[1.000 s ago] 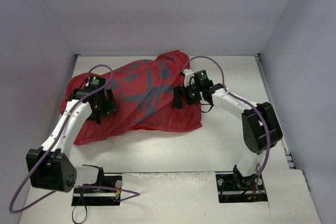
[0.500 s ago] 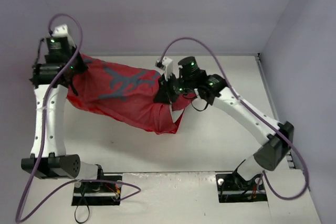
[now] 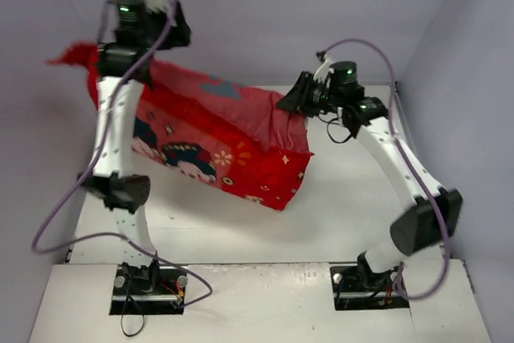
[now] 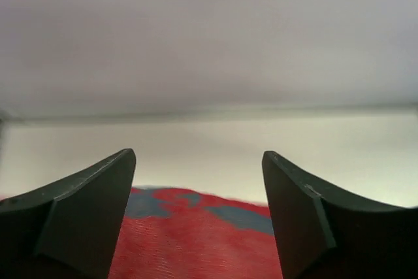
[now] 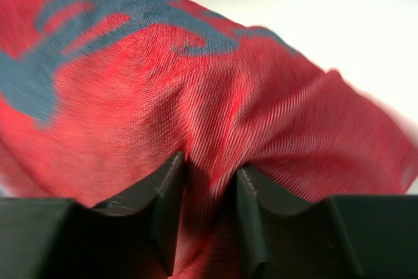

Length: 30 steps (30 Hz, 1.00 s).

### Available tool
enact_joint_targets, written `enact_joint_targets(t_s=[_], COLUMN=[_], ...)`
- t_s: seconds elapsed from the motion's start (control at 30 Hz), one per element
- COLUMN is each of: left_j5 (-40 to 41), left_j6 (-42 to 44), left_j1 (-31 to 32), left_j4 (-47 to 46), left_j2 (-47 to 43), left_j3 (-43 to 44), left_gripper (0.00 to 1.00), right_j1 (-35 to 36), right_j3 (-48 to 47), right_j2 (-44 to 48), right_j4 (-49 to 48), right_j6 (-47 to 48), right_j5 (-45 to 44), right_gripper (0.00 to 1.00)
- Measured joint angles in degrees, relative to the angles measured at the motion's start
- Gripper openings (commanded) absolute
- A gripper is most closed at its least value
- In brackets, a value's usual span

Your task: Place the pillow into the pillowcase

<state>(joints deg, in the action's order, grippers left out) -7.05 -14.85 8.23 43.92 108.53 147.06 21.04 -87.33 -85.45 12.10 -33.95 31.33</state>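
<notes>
Above the table, top view: red printed fabric pillowcase (image 3: 217, 142) hangs raised over the white table (image 3: 345, 198), slung between the two arms with its cartoon figures facing the camera. Whether its lower edge touches the tabletop I cannot tell.
Left end, top view: lifted high against the left arm, corner blurred. The left gripper (image 3: 175, 31) sits above the cloth's top edge. What bears this end up is not clear.
Right end, top view: right gripper (image 3: 291, 102) is at the upper right corner, with fabric gathered into it.
Left wrist view: left gripper (image 4: 198, 155) has its jaws wide apart and nothing between the tips. The pillowcase (image 4: 196, 233) lies low between the finger roots, with pale table (image 4: 209, 142) and wall beyond.
Right wrist view: right gripper (image 5: 210, 164) is closed to a narrow slit on a pinched fold of pillowcase (image 5: 163, 89), and the cloth puckers at the bite.
Pillow: the large white stuffed pillow shows in no view, and no white peeks out at any edge of the case.
Done, by judgement: the case hangs full and boxy rather than limp, so the pillow is probably already inside.
Left, by judgement: seat the filling into the corners, draw the opening over it, and lay the whole down flat. The opening itself cannot be made out.
</notes>
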Motion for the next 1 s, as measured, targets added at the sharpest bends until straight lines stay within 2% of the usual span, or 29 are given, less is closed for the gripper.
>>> enact_joint_targets(t_s=[0.1,0.17,0.3,0.4,0.57,0.73,0.9,1.0], left_j5=[-0.68,-0.59,0.76,2.27,4.57,5.14,4.28,4.26], left_j6=[-0.24,-0.31,-0.74,-2.43,-4.85,-8.96,-15.32,-19.50], left_j1=[0.94,1.09,1.20,1.20,1.20,1.49,5.60,11.58], left_j4=[0.52,2.67,6.71,6.23,2.86,0.42,1.25,2.51], left_j2=[10.82,14.91,13.64,4.17,-21.07,-41.44,-49.55,-48.43], left_j3=[-4.52,-9.51,-16.87,-21.22,-30.40,-48.37,-70.99,-83.27], left_gripper=[0.79,0.79,0.79,0.79,0.79,0.79,0.79,0.79], right_j1=[-2.01,-2.12,-1.64,-0.90,-0.74,-0.72,-0.70,-0.70], right_j3=[3.63,4.42,3.89,2.58,2.58,7.54,19.45,29.49], right_j2=[-9.75,-14.69,-15.39,-12.57,-5.73,1.81,8.37,12.22], right_j4=[-0.09,-0.37,-0.57,-1.16,-1.27,-2.19,-2.82,-2.32], right_j6=[-2.32,-2.21,3.56,10.14,18.73,21.99,21.99,20.79], right_j5=[-2.03,-1.92,-3.06,-4.61,-7.67,-8.02,-8.70,-9.38], right_gripper=[0.58,0.61,0.68,0.75,0.89,0.92,0.90,0.88])
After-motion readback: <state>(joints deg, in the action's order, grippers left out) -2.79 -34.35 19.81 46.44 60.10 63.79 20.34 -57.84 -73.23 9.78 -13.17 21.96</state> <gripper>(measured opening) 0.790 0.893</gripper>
